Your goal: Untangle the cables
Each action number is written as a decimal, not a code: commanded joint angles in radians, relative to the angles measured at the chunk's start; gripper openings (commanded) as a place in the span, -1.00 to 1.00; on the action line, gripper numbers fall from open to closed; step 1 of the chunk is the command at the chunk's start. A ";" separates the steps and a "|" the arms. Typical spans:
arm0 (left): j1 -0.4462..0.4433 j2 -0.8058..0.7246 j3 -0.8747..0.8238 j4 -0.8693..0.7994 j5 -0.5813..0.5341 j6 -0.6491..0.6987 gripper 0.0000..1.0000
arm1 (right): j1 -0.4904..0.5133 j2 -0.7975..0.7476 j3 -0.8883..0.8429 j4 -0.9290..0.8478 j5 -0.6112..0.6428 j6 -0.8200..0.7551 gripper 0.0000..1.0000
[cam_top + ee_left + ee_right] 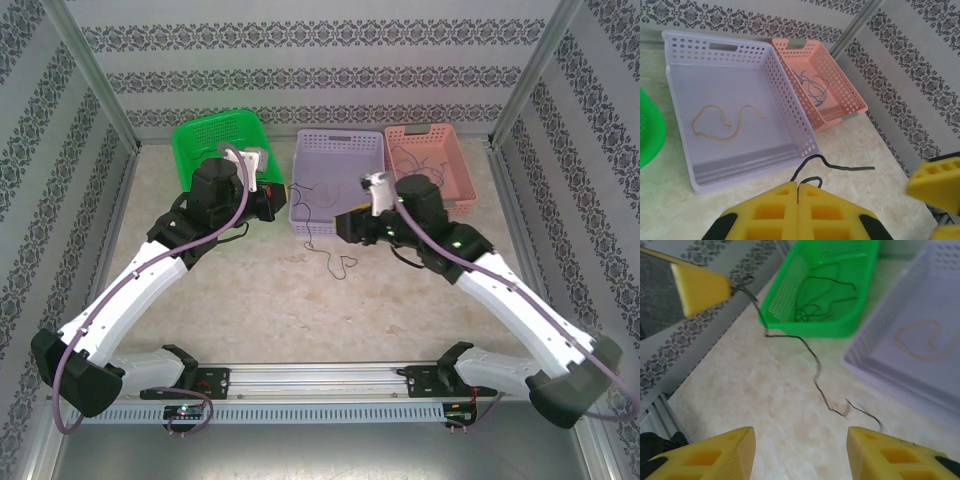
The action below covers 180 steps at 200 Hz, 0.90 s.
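Observation:
My left gripper (799, 189) is shut on one end of a thin black cable (840, 167), which curls out past the near corner of the purple basket (790, 107). That black cable (816, 371) trails across the table from the left gripper's fingers (700, 287) to just ahead of my right gripper (800, 445). The right gripper stands open above the table with nothing between its fingers. A pale cable (720, 122) lies in the purple basket. A blue cable (812, 87) lies in the pink basket (840, 82). Black cables (825, 290) lie in the green basket (805, 330).
Three baskets line the back of the table: green (225, 135), purple (340, 150), pink (440, 150). Both grippers, left (278, 205) and right (342, 226), hover in front of the purple one, with the black cable (322, 255) on the bare table between them. Patterned walls enclose the sides.

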 commanded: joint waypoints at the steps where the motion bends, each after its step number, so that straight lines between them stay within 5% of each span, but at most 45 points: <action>1: 0.004 0.002 0.016 0.054 0.028 -0.002 -1.00 | 0.039 0.080 -0.022 0.276 0.002 -0.040 0.02; 22: 0.004 0.000 0.015 0.050 0.029 -0.002 -1.00 | 0.014 0.174 0.043 0.348 -0.113 0.067 0.00; 101: 0.002 0.007 0.013 0.085 0.053 -0.058 -1.00 | 0.074 0.298 0.095 0.410 -0.077 0.042 -0.08; 180: 0.003 -0.017 -0.020 0.108 0.095 -0.136 -1.00 | 0.082 0.319 0.135 0.400 -0.026 -0.023 -1.00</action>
